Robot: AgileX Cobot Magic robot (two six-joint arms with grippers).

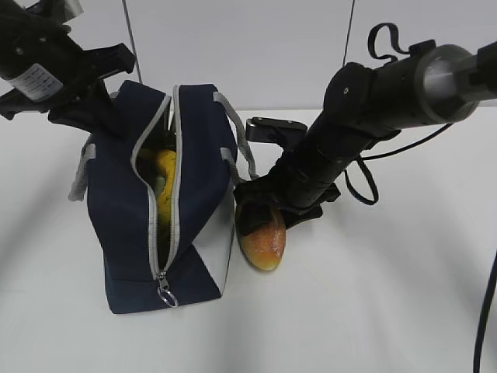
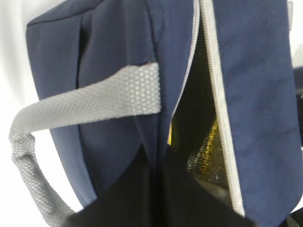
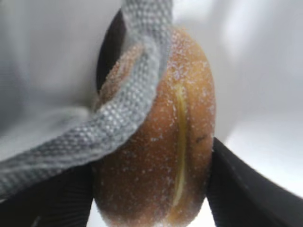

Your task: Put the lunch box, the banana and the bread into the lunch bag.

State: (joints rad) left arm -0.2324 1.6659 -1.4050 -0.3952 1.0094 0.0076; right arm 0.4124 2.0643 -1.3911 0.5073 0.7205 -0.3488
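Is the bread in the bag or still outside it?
Outside. The bread lies on the table beside the bag, between the right gripper's fingers.

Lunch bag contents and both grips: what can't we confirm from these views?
- Lunch box: exterior view, hidden inside lunch bag; only banana shows.
- Left gripper: left wrist view, tips lost in dark blur against the fabric.
- Bread: right wrist view, handle strap covers part; finger contact unclear.

Navy lunch bag (image 1: 116, 202) with grey zipper (image 1: 175, 194) and grey handles (image 2: 71, 106); yellow banana (image 1: 165, 179); speckled golden-brown bread (image 3: 161, 146).
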